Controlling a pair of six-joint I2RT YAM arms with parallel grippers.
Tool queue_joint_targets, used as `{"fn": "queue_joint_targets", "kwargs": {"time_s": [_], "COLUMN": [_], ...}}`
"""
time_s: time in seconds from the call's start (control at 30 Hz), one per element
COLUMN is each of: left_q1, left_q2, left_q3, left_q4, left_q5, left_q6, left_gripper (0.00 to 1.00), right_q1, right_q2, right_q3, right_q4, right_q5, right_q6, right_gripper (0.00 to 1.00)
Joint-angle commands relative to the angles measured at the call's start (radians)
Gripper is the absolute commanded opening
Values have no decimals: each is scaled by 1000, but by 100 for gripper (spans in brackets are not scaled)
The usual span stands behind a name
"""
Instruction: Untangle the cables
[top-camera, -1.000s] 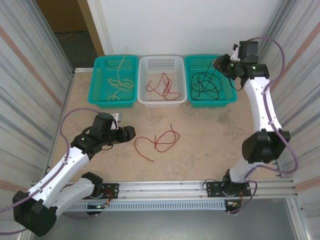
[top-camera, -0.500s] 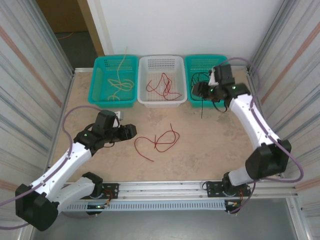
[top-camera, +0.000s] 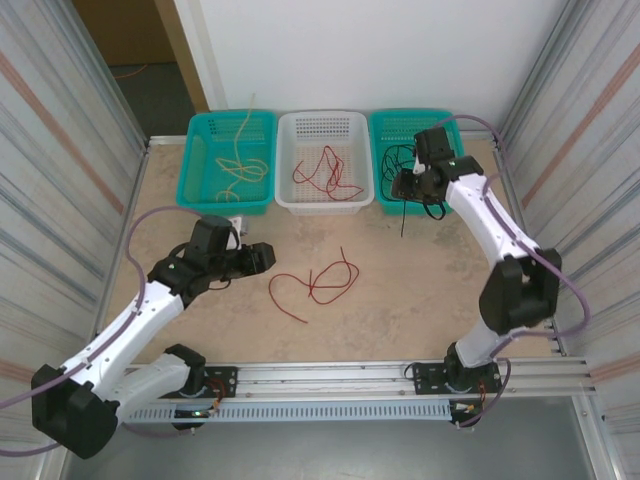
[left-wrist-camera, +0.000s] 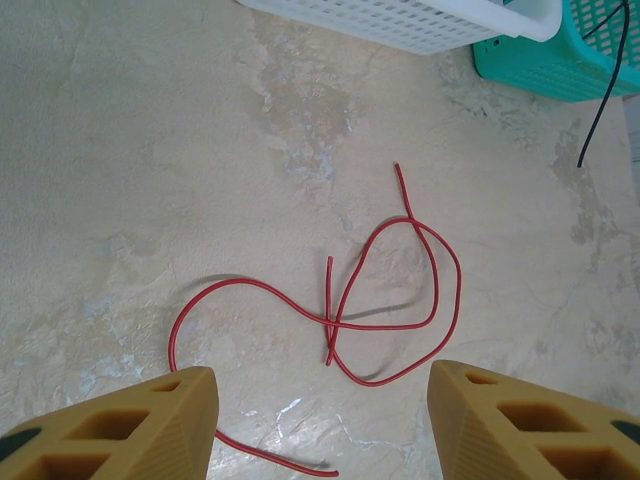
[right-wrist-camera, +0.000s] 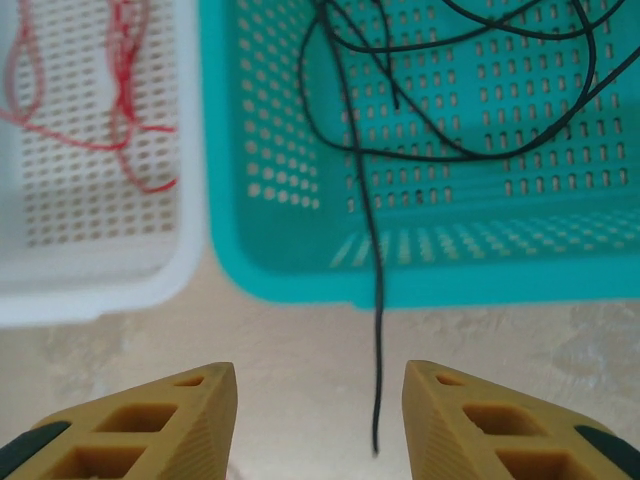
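Observation:
A loose red cable (top-camera: 320, 280) lies looped on the table; in the left wrist view it crosses itself (left-wrist-camera: 333, 325) just ahead of my fingers. My left gripper (top-camera: 262, 258) (left-wrist-camera: 322, 400) stands open left of it, holding nothing. A black cable (top-camera: 415, 165) lies in the right teal basket (top-camera: 455, 195), one end (right-wrist-camera: 376, 300) hanging over the front rim onto the table. My right gripper (top-camera: 405, 185) (right-wrist-camera: 320, 390) hovers open above that rim; the black end passes near its right finger (right-wrist-camera: 440, 400), apart from it.
A left teal basket (top-camera: 195, 195) holds a yellow cable (top-camera: 240, 165). The white middle basket (top-camera: 325, 205) (right-wrist-camera: 90, 290) holds red cables (top-camera: 325, 175). Corrugated walls close in both sides. Bare table lies between the baskets and the arm bases.
My right arm swung from the basket's back right to its front left corner. The black cable's end now hangs over the rim. My left gripper edged slightly toward the red cable.

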Motion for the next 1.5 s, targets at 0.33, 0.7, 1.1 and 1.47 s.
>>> {"fn": "queue_joint_targets", "kwargs": {"time_s": [0.33,0.7,1.1,1.47], "left_q1": [15,27,27,27], "left_q2": [-12,-1,-68,-34], "left_q3": [-22,-42,-84,-43], "left_q4": [-6,16,23,51], "left_q5": [-15,19,72,126], "left_q6": [29,44,-40,-64], "left_gripper": [55,52,57,55], "right_q1": [-28,-71,257,523], "right_q2": [302,360,-215,-121], "right_q3": [247,319,-377,-481], "right_q4": [-52,-51,203,133], "right_q5": [88,116,-32,111], "right_q6": [-76,-75,101,351], "right_gripper": [5,0,48,53]}}
